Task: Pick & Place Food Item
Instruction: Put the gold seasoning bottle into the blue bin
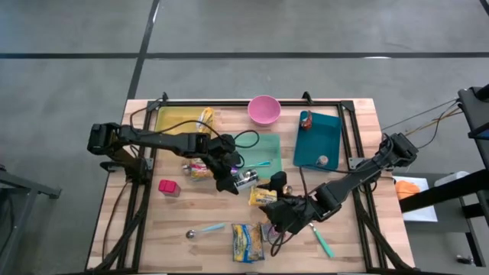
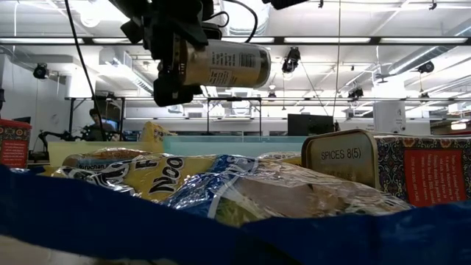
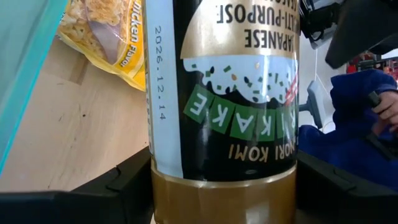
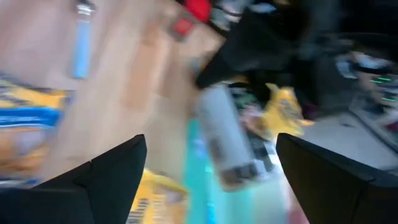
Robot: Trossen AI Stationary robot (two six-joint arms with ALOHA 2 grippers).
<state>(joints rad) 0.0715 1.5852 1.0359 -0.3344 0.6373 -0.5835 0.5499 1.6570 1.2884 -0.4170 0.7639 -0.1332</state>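
Clamping a furikake jar [image 3: 224, 106], left gripper [image 1: 235, 180]; right gripper [image 4: 211, 180] apart, blurred.

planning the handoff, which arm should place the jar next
Right, probably. The left gripper's fingers are clamped on the jar, lifted off the table. The right gripper is open with nothing between its fingers.

Lab, ceiling strip lights [image 2: 368, 40], monitors [image 2: 309, 124]

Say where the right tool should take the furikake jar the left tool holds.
Probably its free half: the furikake jar lies level, the left tool clamping one end. Bring the open right tool in from the bare end, fingers across the round body.
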